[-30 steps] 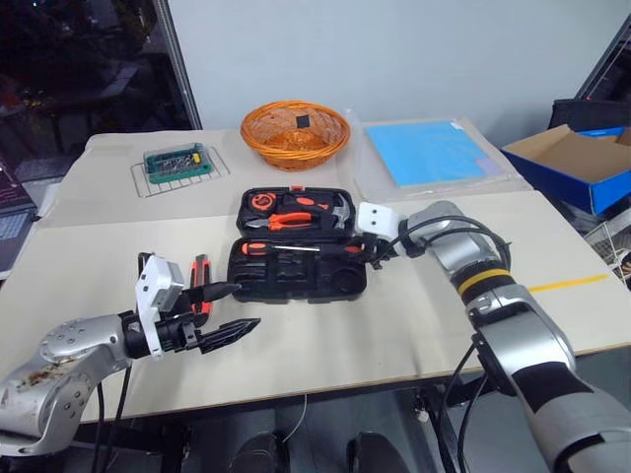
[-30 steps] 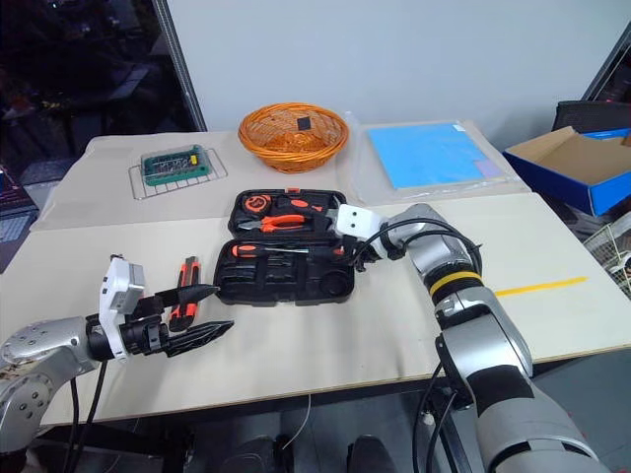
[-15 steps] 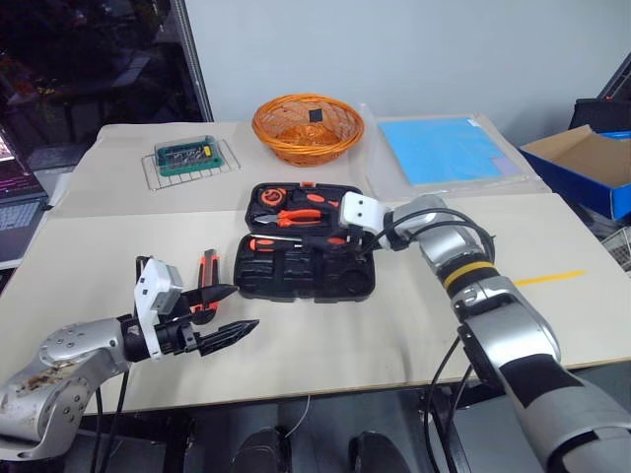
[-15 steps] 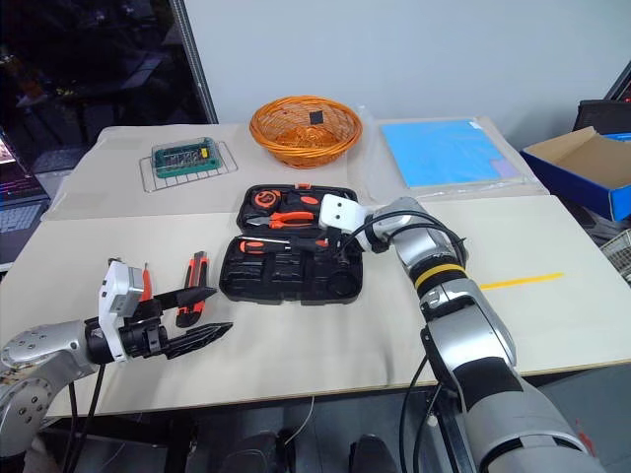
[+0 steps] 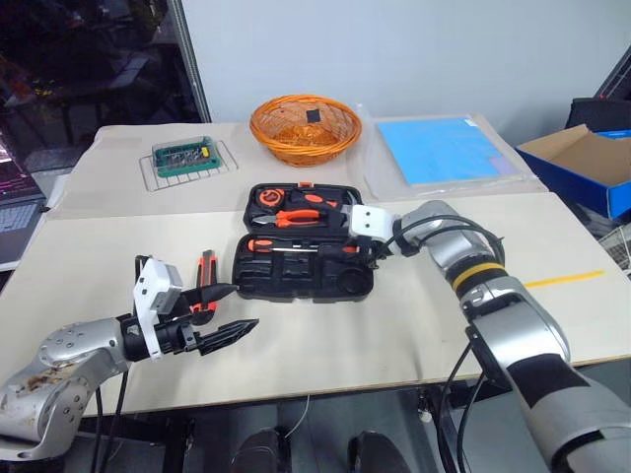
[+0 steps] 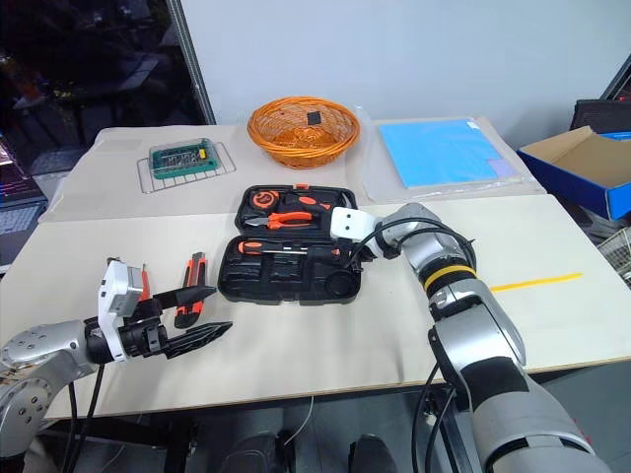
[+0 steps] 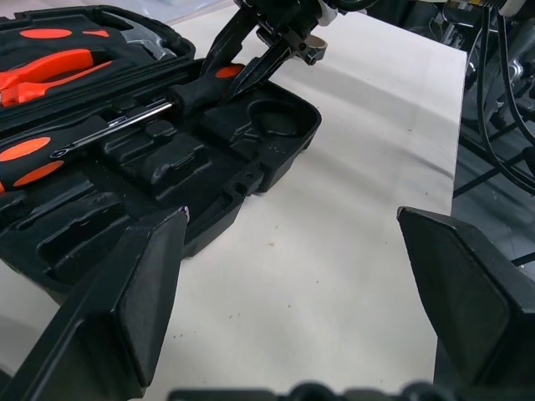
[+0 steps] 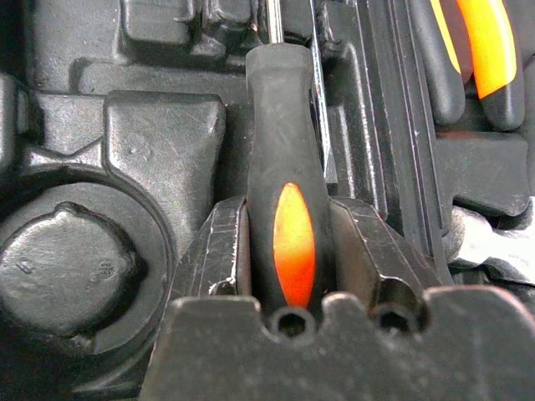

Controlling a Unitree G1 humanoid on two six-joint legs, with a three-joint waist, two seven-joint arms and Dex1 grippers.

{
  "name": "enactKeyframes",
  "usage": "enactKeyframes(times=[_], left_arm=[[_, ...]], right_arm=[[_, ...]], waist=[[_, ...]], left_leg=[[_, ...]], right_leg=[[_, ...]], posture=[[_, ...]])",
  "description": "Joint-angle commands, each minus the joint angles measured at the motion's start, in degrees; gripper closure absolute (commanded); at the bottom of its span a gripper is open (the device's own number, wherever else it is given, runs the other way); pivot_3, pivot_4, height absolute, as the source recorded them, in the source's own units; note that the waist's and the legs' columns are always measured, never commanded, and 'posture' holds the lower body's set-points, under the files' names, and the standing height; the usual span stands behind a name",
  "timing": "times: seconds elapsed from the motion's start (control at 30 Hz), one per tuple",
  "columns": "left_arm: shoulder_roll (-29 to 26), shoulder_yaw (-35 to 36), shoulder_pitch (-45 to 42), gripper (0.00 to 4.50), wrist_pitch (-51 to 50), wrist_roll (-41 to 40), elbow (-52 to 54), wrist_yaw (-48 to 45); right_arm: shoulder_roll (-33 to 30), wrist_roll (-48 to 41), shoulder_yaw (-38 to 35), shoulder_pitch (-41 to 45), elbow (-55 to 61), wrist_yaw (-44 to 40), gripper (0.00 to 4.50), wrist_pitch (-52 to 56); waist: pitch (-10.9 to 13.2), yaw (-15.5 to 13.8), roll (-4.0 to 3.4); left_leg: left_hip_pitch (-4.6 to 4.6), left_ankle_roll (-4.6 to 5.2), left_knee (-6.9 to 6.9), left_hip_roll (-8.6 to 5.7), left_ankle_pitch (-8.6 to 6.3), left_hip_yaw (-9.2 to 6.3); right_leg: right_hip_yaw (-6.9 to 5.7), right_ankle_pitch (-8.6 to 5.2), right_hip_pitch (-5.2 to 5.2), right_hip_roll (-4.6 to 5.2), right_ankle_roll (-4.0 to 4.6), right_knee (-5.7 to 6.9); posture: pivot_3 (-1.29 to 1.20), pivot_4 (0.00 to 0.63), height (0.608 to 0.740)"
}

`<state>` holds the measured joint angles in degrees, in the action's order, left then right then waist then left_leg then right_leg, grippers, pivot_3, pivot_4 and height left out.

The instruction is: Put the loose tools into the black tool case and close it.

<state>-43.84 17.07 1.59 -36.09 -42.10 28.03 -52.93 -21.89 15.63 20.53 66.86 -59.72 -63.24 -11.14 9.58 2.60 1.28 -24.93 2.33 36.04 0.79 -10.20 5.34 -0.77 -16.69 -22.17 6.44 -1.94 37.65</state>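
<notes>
**Right gripper at a screwdriver handle in the open case; left gripper spread and empty**

The black tool case (image 5: 304, 241) lies open at the centre of the head views, on the beige table (image 5: 414, 325). Its upper half holds pliers (image 5: 301, 219) and a hammer (image 5: 333, 203). Two screwdrivers lie along the top of its lower half: one screwdriver (image 5: 264, 245) toward the left and a second screwdriver (image 8: 282, 200) toward the right.

The right gripper (image 6: 351, 256) reaches in from the right of the frame to the case's right end. In the right wrist view its two fingers (image 8: 219, 251) flank the orange-and-black handle of the second screwdriver, close against it on both sides. Whether they press it or stand just clear cannot be told.

The left gripper (image 5: 225, 311) hovers over the table at lower left, jaws spread wide with nothing between them. Just beyond it, left of the case, the utility knife (image 6: 190, 303) lies on the table. A small red-orange screwdriver (image 6: 145, 283) shows beside the left wrist housing; what it rests on cannot be told.

At upper centre sits a woven orange basket (image 5: 304, 128). At upper left a green bit box (image 5: 184, 158) rests on a wire rack. A blue sheet (image 5: 439, 150) lies at upper right.
</notes>
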Motion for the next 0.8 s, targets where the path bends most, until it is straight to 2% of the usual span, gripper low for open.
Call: enactKeyframes(times=[0.03, 0.1, 0.33, 0.47, 0.57, 0.7, 0.8], left_arm=[[-0.9, 1.1, -0.5, 0.20, 1.6, 0.0, 0.9, -0.2], [-0.9, 1.2, -0.3, 0.20, 1.7, 0.1, 0.8, -0.3], [-0.8, 1.0, -0.1, 0.20, 2.4, 0.3, 0.4, -0.3], [-0.6, 0.6, -0.7, 0.20, 2.6, 0.6, -0.2, -0.4], [-0.5, 0.2, -1.1, 0.20, 2.9, 0.8, -0.6, -0.5], [-0.6, -0.2, -1.5, 0.20, 3.1, 1.1, -1.2, -0.9], [-0.6, -0.3, -1.8, 0.20, 3.2, 1.5, -1.6, -1.3]], right_arm=[[-0.2, 0.0, 0.4, -0.4, 0.2, -3.1, 1.65, -1.4], [-0.8, -1.4, -0.5, -1.0, 2.0, -4.8, 1.00, -2.3], [-2.4, -12.8, -7.7, -3.1, 11.7, -15.5, 1.00, 6.1], [-2.1, -17.2, -11.0, -4.4, 16.3, -15.2, 2.02, 15.8], [-1.1, -15.9, -11.7, -6.2, 19.6, -7.2, 3.12, 21.2], [-0.9, -14.3, -8.8, -10.3, 25.9, -5.2, 4.43, 25.1], [-0.3, -14.0, -7.6, -11.2, 28.2, -4.2, 4.43, 27.1]], waist=[[0.0, -0.1, 0.00], [0.0, -0.1, 0.00], [0.0, -0.2, 0.01], [0.0, 0.0, 0.01], [0.0, -0.1, 0.00], [0.0, -0.1, 0.01], [0.0, -0.1, 0.01]], left_leg=[[0.00, 0.00, 0.00, 0.00, 0.00, 0.00], [0.00, 0.01, -0.01, 0.00, 0.00, 0.00], [-0.02, 0.31, -0.02, 0.00, 0.12, 0.03], [-0.01, 0.25, -0.02, 0.02, 0.09, 0.01], [0.00, -0.04, -0.01, 0.04, -0.06, -0.01], [-0.02, -0.11, -0.02, 0.03, -0.08, 0.00], [-0.03, 0.00, -0.01, 0.02, -0.02, 0.03]], right_leg=[[-0.01, 0.00, 0.00, 0.00, 0.00, 0.00], [-0.02, 0.00, 0.00, 0.00, 0.00, -0.01], [-0.03, 0.00, 0.00, 0.01, 0.00, -0.03], [-0.01, 0.00, 0.00, 0.07, 0.00, 0.00], [-0.02, 0.02, 0.00, 0.11, 0.03, 0.01], [-0.01, 0.03, -0.03, 0.15, 0.05, 0.00], [-0.01, 0.03, -0.04, 0.10, 0.05, 0.01]], posture=[[0.00, 0.150, 0.740], [0.00, 0.150, 0.740], [0.00, 0.150, 0.740], [0.00, 0.150, 0.740], [0.00, 0.150, 0.740], [0.00, 0.150, 0.740], [0.00, 0.150, 0.740]])
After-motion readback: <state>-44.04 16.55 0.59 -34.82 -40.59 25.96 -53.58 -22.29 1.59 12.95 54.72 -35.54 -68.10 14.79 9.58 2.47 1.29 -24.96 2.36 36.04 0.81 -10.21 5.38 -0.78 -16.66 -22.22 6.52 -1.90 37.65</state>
